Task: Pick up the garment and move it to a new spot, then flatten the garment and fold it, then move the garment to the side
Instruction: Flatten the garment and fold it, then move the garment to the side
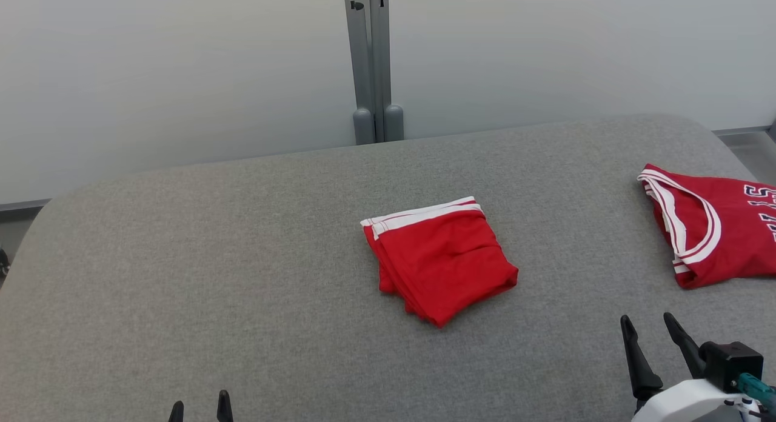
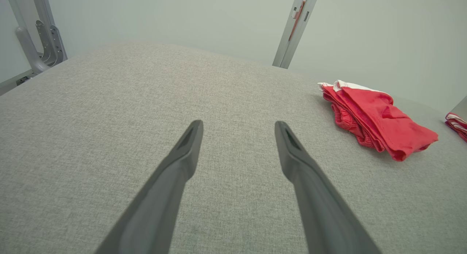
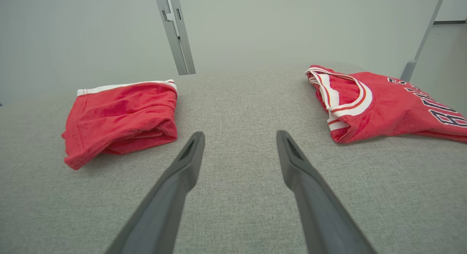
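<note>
Right of the folded shorts (image 1: 439, 267) lies a jersey (image 1: 715, 228), perhaps unfolded.

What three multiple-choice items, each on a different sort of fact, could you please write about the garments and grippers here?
1. Where are the folded red shorts? A) middle of the grey table B) its left edge C) its near edge
2. How many red garments lie there? A) one B) two C) three
3. How are the left gripper and right gripper? A) both open, empty B) both shut on cloth C) one shut
Answers: 1 A, bare table surrounds them; 2 B, shorts plus a red jersey at the right; 3 A, fingers spread, nothing between.
</note>
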Robot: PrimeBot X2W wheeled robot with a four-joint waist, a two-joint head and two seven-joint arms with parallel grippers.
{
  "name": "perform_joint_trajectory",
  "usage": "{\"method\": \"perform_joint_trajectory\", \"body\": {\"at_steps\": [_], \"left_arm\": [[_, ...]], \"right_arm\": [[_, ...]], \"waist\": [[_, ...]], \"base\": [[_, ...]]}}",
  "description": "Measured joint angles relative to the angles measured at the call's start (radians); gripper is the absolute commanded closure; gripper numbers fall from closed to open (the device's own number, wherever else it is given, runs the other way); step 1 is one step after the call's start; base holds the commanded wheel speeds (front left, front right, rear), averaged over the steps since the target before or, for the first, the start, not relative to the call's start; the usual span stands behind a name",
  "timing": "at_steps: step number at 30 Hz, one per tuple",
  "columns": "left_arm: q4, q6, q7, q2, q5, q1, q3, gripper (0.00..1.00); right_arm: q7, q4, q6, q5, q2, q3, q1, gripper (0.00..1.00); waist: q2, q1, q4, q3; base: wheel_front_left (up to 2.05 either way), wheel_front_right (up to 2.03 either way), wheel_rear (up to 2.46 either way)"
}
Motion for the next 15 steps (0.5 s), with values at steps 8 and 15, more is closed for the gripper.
{"method": "perform_joint_trajectory", "body": {"at_steps": [8,15], "left_arm": [[-0.005,0.000,0.000,0.000,0.002,-0.003,-0.006,0.00],[0.004,-0.018,0.000,0.000,0.002,-0.076,-0.064,0.00]], "right_arm": [[0.084,0.015,0.000,0.137,0.024,0.050,-0.098,0.00],[0.475,0.063,0.000,0.280,0.002,0.068,-0.391,0.00]], "waist": [[0.0000,0.0000,0.003,0.022],[0.0000,0.0000,0.019,0.087]], "base": [[0.00,0.00,0.00],[0.00,0.00,0.00]]}}
